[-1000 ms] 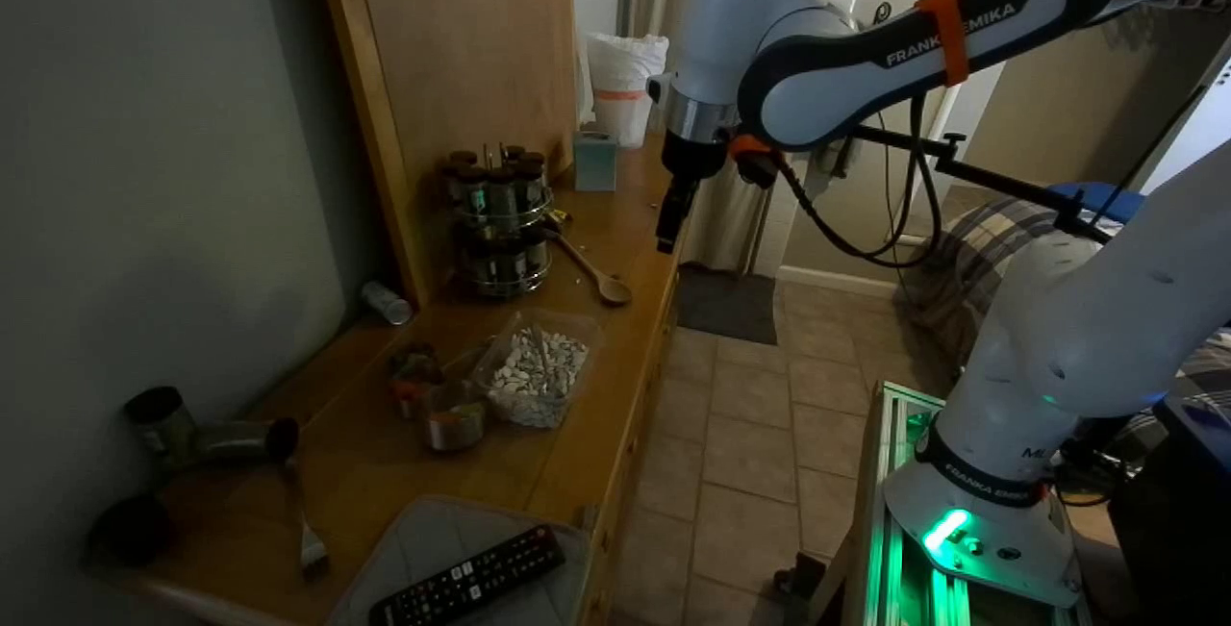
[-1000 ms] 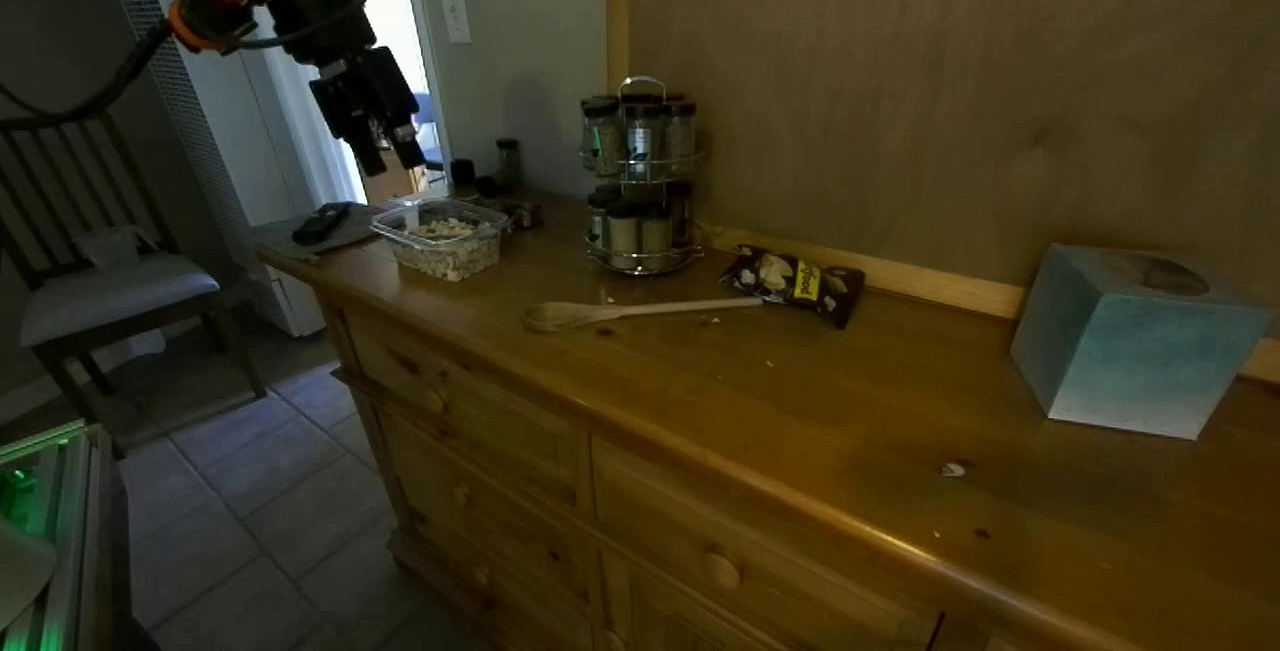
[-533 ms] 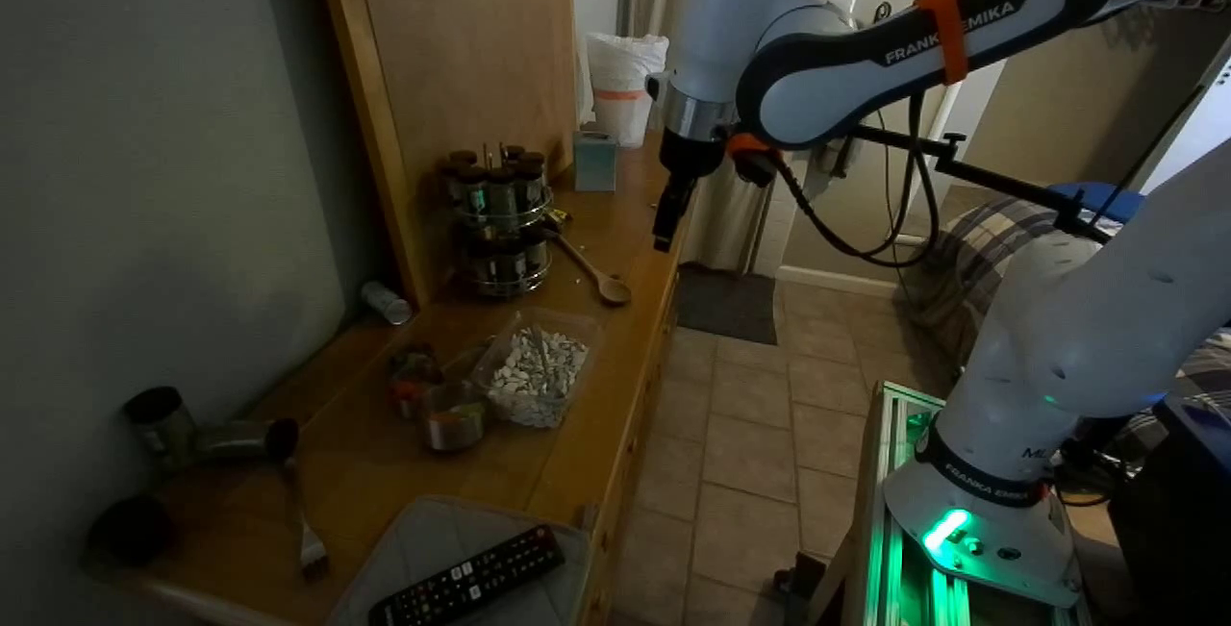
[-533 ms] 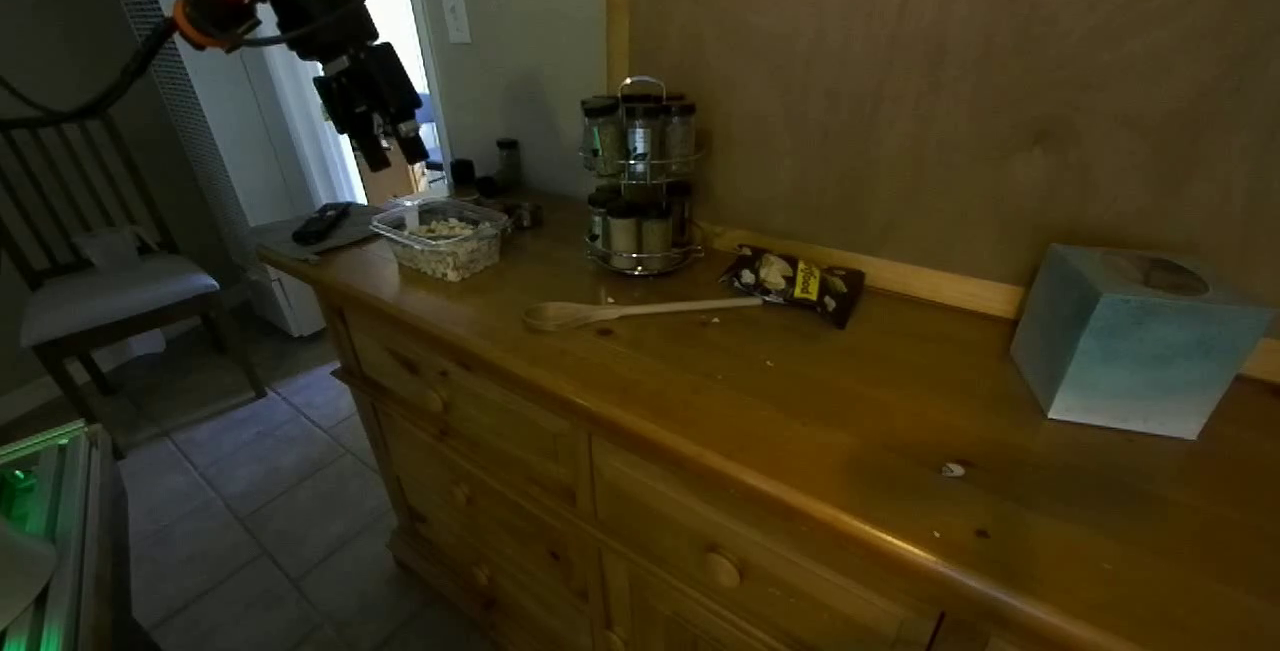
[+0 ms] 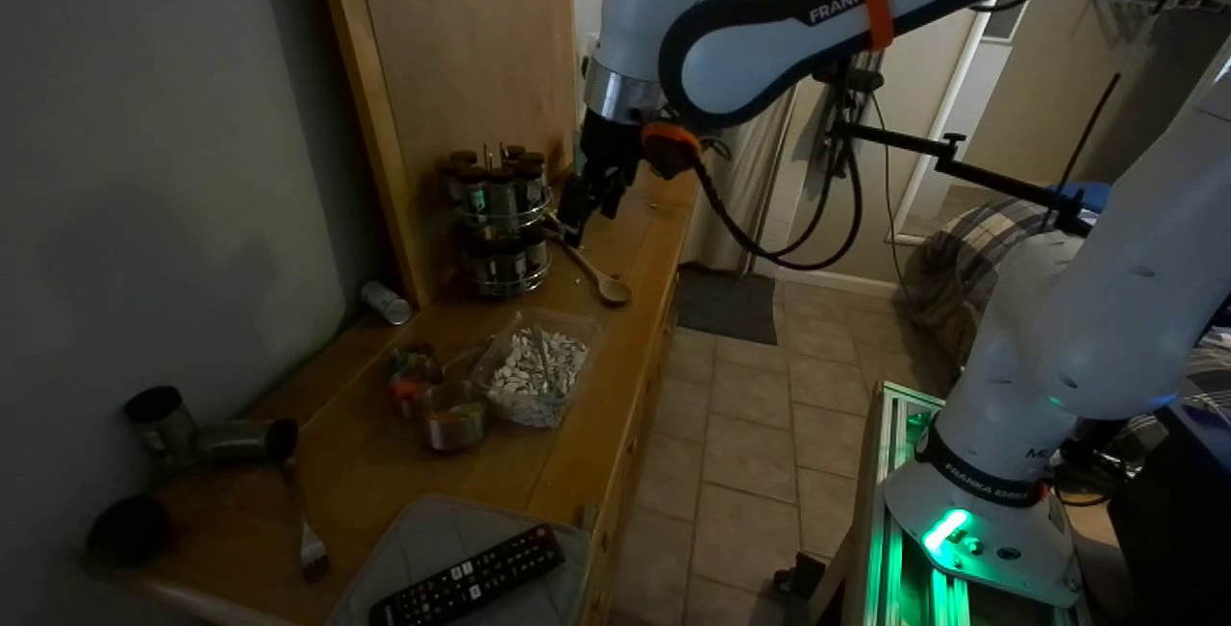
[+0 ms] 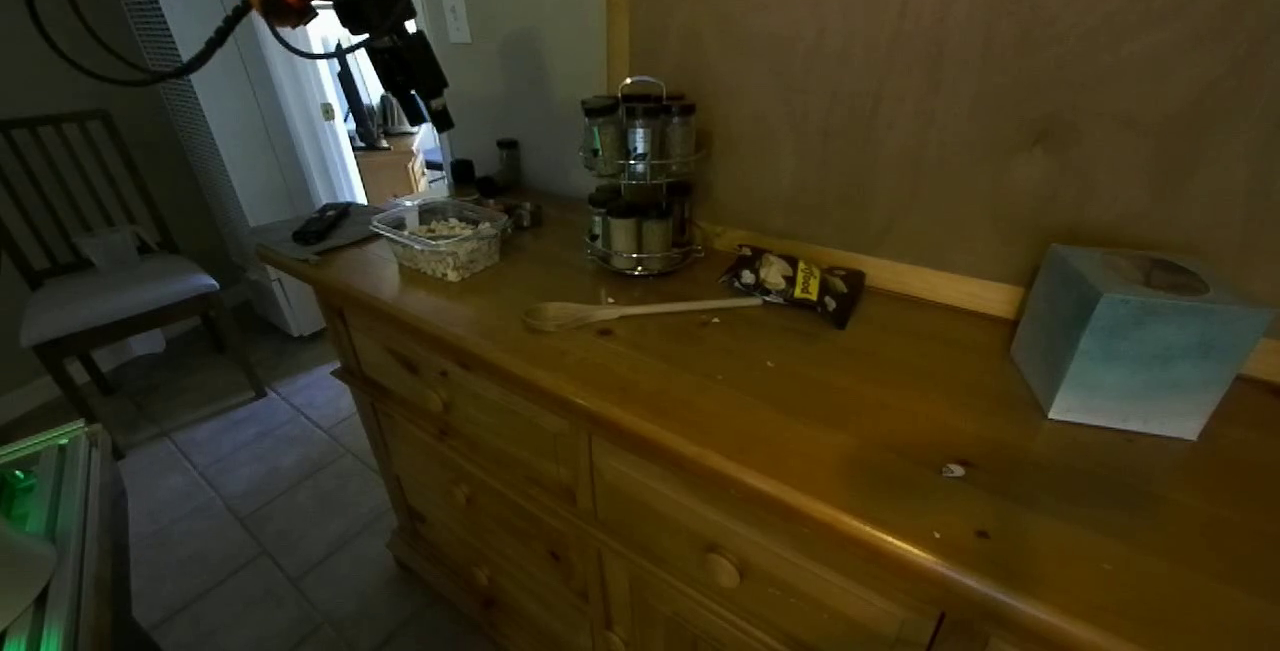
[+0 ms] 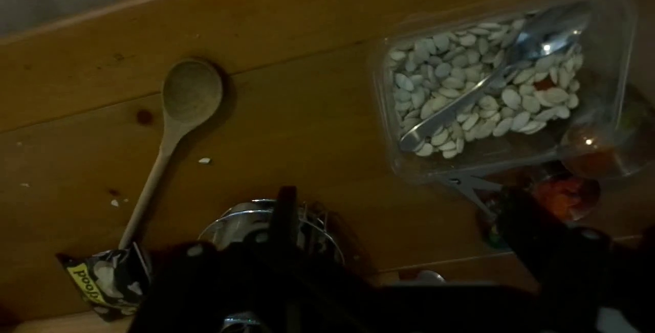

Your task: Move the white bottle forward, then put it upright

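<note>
Presently: white bottle [image 5: 387, 303] on its side, gripper [image 5: 590, 225] spread above the dresser [image 5: 370, 477]

Working left to right in an exterior view, we log a dark-lidded jar [image 5: 157, 422] standing at the near left, and just beside it a second jar [image 5: 231, 440] on its side. A fork [image 5: 310, 549] lies nearer, to the right of both. Farther back, the white bottle lies by the wall [image 5: 183, 174], near the foot of the wooden panel [image 5: 471, 49]; we cannot tell whether it touches either. Nearer and to its right we note a glass container [image 5: 456, 426]. Nearest of all, a remote control [image 5: 471, 576] rests on a grey mat [image 5: 409, 535]. At the far side, a two-tier spice rack [image 5: 504, 224] stands right of the white bottle, holding dark-capped jars [image 6: 645, 136]. Right of the glass container, a clear tub [image 5: 527, 412] holds pale seeds [image 7: 510, 98]; in the wrist view we see a metal spoon [image 7: 473, 91] lying across them. Farther right lies a wooden spoon [image 5: 612, 289], its handle reaching a dark snack packet [image 7: 112, 282]. Above the dresser hangs the gripper, well apart from the white bottle; in the wrist view we read its two fingers [image 7: 285, 215] as wide apart.
</note>
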Robot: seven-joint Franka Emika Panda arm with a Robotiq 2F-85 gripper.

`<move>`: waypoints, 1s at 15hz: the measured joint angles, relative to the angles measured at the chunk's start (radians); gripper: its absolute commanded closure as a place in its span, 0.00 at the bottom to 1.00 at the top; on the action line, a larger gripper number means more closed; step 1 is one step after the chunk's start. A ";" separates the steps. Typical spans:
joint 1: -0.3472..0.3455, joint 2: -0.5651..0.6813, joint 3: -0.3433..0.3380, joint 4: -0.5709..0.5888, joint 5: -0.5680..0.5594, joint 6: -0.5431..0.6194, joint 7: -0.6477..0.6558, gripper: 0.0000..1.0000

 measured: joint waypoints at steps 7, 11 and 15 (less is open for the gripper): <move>0.010 0.256 0.018 0.161 -0.101 0.119 0.444 0.00; 0.039 0.342 0.014 0.235 -0.151 0.133 0.503 0.00; 0.039 0.346 0.010 0.245 -0.152 0.133 0.503 0.00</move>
